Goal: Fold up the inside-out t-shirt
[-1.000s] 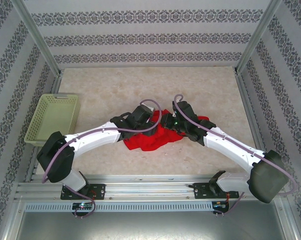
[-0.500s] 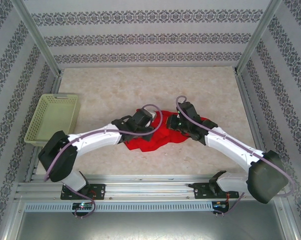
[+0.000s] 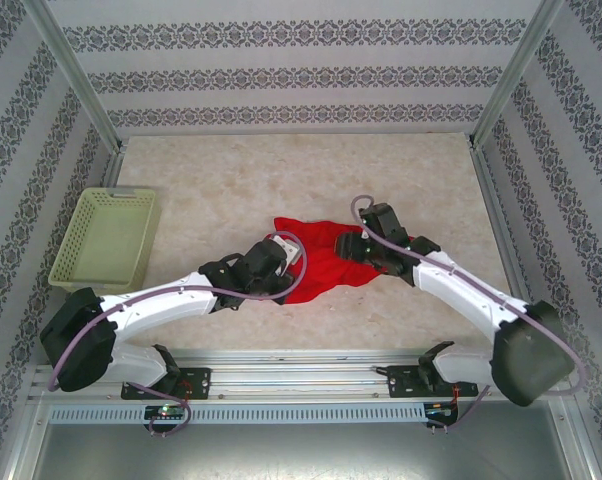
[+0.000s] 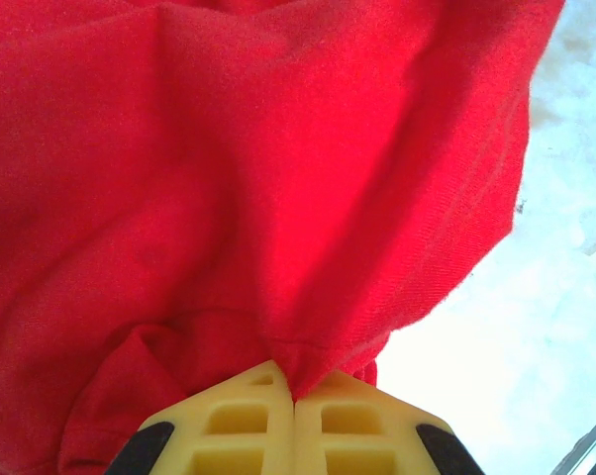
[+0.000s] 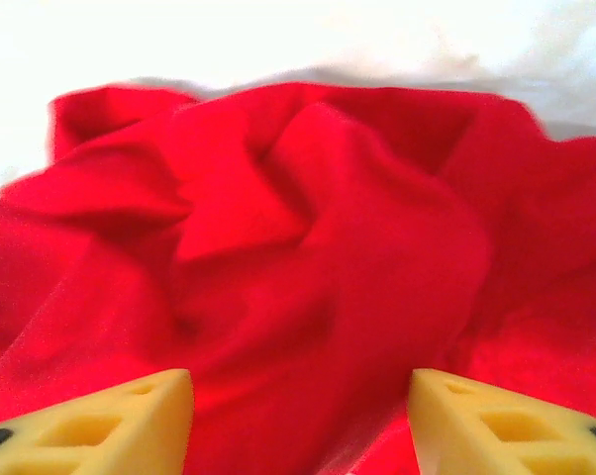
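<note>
A pale green basket [image 3: 106, 240] sits at the far left edge of the table [image 3: 231, 170], well apart from the work. To its right the left arm reaches in low across the table, and the left gripper [image 3: 287, 266] meets the near left edge of the red t-shirt [image 3: 326, 262], which lies in a crumpled heap near the middle of the table. Seen from the left wrist, the left gripper [image 4: 295, 421] has its yellow tips pressed together on a small fold of the t-shirt [image 4: 258, 178], and the cloth fans out from that pinch. This hold probably serves to draw the edge outward so the heap can be spread flat. At the right side of the heap, the right gripper [image 3: 354, 247] hovers over the cloth. Seen from the right wrist, its fingers [image 5: 110, 416] stand spread with nothing between them and the rumpled t-shirt [image 5: 308, 228] just beyond, likely placed to take a second hold. Folding looks barely begun.
</note>
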You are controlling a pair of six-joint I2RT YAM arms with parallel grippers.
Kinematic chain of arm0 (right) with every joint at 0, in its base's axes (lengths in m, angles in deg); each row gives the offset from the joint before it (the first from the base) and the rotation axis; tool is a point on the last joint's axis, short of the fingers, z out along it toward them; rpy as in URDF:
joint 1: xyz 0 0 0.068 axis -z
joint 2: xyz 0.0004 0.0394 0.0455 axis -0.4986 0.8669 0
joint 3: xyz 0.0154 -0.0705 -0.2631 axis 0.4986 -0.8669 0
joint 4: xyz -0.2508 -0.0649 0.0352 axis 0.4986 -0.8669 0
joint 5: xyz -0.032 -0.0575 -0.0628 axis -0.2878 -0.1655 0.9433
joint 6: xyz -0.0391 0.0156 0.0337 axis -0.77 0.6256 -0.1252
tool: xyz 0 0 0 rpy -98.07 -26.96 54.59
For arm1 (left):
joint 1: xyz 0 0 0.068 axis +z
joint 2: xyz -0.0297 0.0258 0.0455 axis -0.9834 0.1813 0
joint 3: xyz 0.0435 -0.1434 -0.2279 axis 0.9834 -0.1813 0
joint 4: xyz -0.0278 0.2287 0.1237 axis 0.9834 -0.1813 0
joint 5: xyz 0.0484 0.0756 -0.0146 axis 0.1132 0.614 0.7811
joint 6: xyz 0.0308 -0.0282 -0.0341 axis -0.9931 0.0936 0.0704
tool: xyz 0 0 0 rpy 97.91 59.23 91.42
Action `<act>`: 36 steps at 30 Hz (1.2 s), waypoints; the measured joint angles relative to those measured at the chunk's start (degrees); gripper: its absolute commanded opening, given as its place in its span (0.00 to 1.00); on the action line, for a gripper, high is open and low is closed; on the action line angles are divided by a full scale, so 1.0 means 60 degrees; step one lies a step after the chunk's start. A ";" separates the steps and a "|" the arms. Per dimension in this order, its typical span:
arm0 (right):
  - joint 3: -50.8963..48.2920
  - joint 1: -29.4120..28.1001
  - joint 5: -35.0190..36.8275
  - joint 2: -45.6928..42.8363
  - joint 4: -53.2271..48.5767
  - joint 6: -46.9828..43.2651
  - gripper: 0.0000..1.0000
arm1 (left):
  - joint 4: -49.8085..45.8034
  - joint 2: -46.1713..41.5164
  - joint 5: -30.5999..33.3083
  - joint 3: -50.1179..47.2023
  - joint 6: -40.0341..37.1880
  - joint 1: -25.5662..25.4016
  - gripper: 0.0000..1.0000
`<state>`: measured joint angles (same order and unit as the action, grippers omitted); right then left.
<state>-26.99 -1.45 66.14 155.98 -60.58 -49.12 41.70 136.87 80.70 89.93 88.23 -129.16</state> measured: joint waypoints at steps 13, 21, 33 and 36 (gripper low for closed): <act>-0.1013 -0.1745 -0.1308 0.0452 0.2055 -0.1574 0.68 | 0.0557 -0.0219 -0.0586 -0.0240 -0.0182 0.0000 0.03; -0.0951 -0.1756 -0.1508 0.1304 0.2987 -0.1290 0.00 | 0.0721 -0.0361 -0.0707 -0.0499 -0.0186 0.0000 0.31; -0.1016 -0.1734 -0.1100 0.0601 0.2896 -0.0619 0.00 | 0.0750 -0.0098 -0.0226 -0.0659 -0.0040 0.0000 0.32; -0.1016 -0.1581 -0.0940 -0.0368 0.2849 -0.0240 0.00 | 0.0736 0.0423 -0.0157 -0.0678 0.0055 0.0000 0.29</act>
<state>-33.09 -10.94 60.50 153.77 -43.49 -50.56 46.11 139.41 79.76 85.86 88.56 -129.16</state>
